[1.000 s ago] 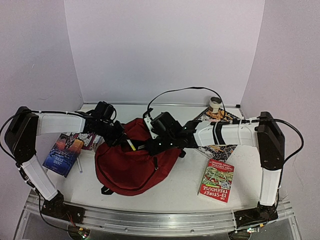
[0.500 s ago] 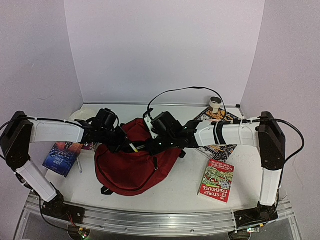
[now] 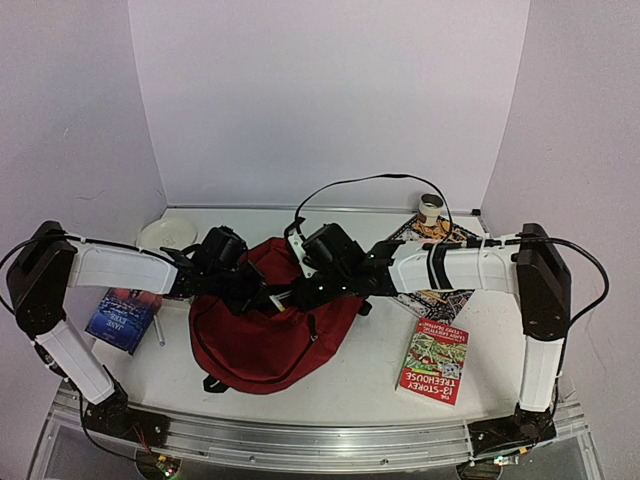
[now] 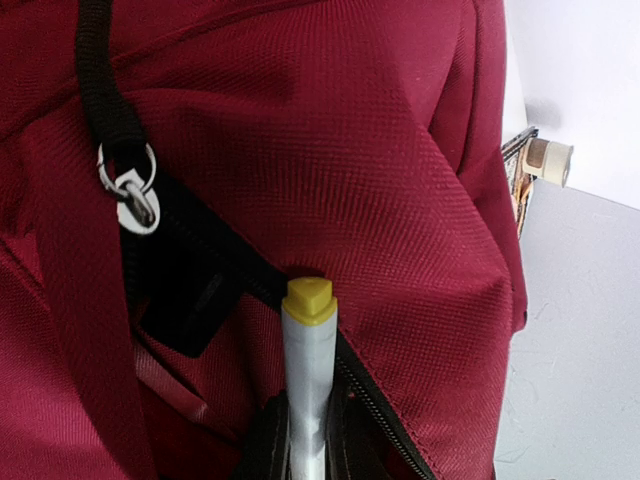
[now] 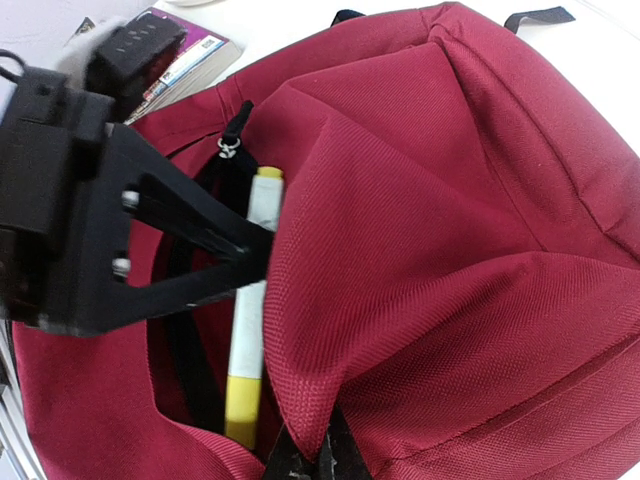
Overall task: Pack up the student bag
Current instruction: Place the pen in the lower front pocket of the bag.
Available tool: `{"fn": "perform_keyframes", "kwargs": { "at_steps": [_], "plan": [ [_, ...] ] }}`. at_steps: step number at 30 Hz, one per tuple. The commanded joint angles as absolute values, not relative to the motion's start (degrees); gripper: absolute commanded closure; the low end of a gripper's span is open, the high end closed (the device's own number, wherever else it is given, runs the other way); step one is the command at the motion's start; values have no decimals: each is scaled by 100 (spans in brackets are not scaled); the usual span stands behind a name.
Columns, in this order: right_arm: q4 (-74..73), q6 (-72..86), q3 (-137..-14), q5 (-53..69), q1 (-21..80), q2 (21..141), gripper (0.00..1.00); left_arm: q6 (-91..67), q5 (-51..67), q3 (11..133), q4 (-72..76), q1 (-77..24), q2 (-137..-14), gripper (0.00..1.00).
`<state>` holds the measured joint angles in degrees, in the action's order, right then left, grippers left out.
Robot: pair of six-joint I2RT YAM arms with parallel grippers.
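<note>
While left gripper [image 4: 303,445] jaws grasp a yellow-capped marker [image 4: 308,350] half inside the student bag [image 3: 265,340], right gripper [image 5: 318,458] jaws clench its rim; books [image 3: 435,360] lie unpacked.

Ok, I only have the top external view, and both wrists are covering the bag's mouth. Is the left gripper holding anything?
Observer: Yes. The left gripper is shut on a highlighter with a pale body.
Operator: Where is its front end?
Observer: Its yellow cap sits at the opening of the student bag, right up against the red fabric fold.
Operator: And the right gripper?
Observer: The right gripper is shut on the student bag, pinching the red fabric at the edge of the opening, next to the highlighter.
</note>
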<state>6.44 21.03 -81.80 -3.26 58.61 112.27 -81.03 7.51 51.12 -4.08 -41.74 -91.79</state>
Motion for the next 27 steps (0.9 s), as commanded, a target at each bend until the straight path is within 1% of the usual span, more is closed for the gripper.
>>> {"fn": "perform_keyframes", "kwargs": {
  "at_steps": [1,7,10,18,20,27],
  "plan": [
    [845,2057,-8377,-265,5922,10912,100,-8169,1094,5418,-198,-4282,-9349,100],
    [885,2038,-8372,-298,5918,10898,100,-8557,1475,5210,-28,-4436,-9352,100],
    [896,2039,-8383,-307,5921,10914,100,-8917,1288,4923,264,-4500,-9105,100],
    [917,2084,-8324,-343,5920,10871,100,-9767,910,4217,474,-4498,-8533,100],
    [931,2091,-8294,-343,5923,10851,100,-9793,862,4185,513,-4485,-8526,100],
    [996,2109,-8174,-236,5920,10770,100,-9366,1426,4649,884,-4392,-9159,100]
  ]
}}
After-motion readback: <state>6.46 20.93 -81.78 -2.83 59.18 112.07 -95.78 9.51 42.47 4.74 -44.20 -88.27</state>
